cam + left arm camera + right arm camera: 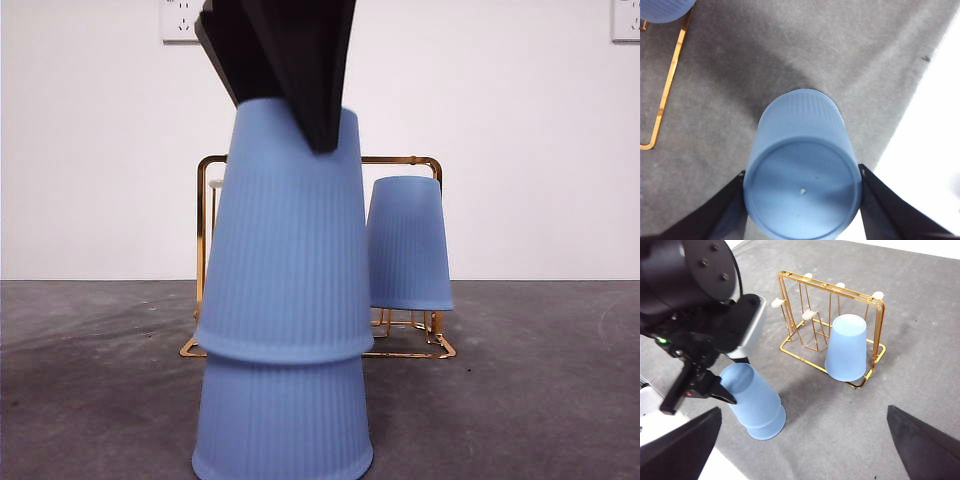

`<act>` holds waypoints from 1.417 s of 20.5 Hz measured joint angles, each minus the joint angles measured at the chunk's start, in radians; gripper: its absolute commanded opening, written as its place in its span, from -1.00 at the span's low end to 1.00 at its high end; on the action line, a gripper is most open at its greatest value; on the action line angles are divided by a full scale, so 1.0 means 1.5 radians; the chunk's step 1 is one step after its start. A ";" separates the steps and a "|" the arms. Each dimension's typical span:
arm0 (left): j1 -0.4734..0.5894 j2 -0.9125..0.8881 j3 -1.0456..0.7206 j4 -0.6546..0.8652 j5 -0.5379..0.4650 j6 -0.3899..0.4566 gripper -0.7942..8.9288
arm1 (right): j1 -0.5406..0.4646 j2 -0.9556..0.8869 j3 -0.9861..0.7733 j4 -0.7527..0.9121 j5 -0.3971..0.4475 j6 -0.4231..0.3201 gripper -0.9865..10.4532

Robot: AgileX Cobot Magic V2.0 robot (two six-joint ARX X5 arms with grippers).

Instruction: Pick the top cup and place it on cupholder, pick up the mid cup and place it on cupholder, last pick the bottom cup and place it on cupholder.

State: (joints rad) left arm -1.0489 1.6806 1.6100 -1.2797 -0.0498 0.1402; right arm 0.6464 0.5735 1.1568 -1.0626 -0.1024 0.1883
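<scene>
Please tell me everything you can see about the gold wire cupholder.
The gold metal wire cupholder stands upright on the grey table, behind the two stacked blue cups. It has a rectangular handle frame, a wire base and thin prongs with white tips. One upside-down blue ribbed plastic cup already sits on one prong; other prongs are bare. No gripper touches it.

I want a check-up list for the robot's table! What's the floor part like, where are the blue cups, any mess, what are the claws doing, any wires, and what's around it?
Surface: grey table, matte, bare where visible.
Job's things: gold cupholder stands upright with one blue cup hung upside down on it. Two more cups sit stacked upside down in front of it: upper cup over bottom cup.
Clutter: nothing seen.
Grippers: left gripper has a jaw on each side of the upper cup's top end; it is holding the cup. Right gripper is open, above the table, holding nothing.
Cables: nothing seen.
Surroundings: white wall with two sockets high up.
</scene>
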 measured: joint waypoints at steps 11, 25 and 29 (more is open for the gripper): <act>-0.001 -0.116 0.107 -0.089 -0.003 -0.008 -0.82 | 0.000 0.000 0.000 0.003 0.001 0.001 0.14; 0.101 -0.157 0.148 -0.086 -0.195 -0.106 -0.82 | 0.000 0.000 0.000 0.003 0.001 0.020 0.14; 0.159 -0.136 0.148 -0.035 -0.175 -0.106 -0.82 | 0.000 0.000 0.000 0.003 0.001 0.020 0.14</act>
State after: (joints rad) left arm -0.8108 1.4765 1.8324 -1.3315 -0.3119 -0.0181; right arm 0.6464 0.5735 1.1568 -1.0576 -0.1013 0.2176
